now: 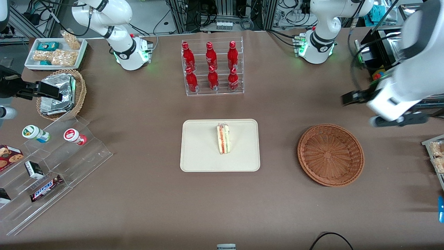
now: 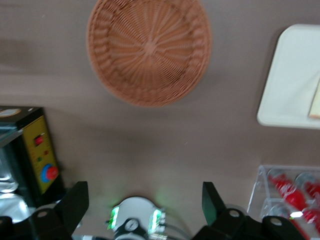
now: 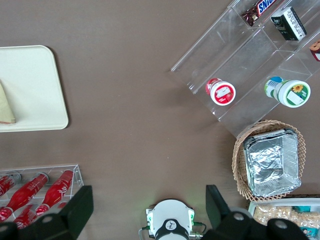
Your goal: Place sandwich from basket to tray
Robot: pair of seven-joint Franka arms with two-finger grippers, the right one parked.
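The sandwich (image 1: 223, 139), a pale wedge with red and green layers, stands on edge on the cream tray (image 1: 197, 152) in the middle of the table. Beside the tray, toward the working arm's end, the reddish-brown wicker basket (image 1: 330, 154) has nothing in it. My left gripper (image 1: 349, 97) hangs high above the table, farther from the front camera than the basket and apart from it. The wrist view shows the basket (image 2: 149, 50), the tray's corner (image 2: 290, 85) and a sliver of the sandwich (image 2: 315, 102). The gripper (image 2: 144, 192) is open and holds nothing.
A clear rack of red bottles (image 1: 212, 67) stands farther from the front camera than the tray. A tan basket of foil packets (image 1: 62, 93), a white snack tray (image 1: 55, 52) and an acrylic stepped display (image 1: 52, 166) lie toward the parked arm's end. A yellow control box (image 2: 40, 155) sits near the working arm.
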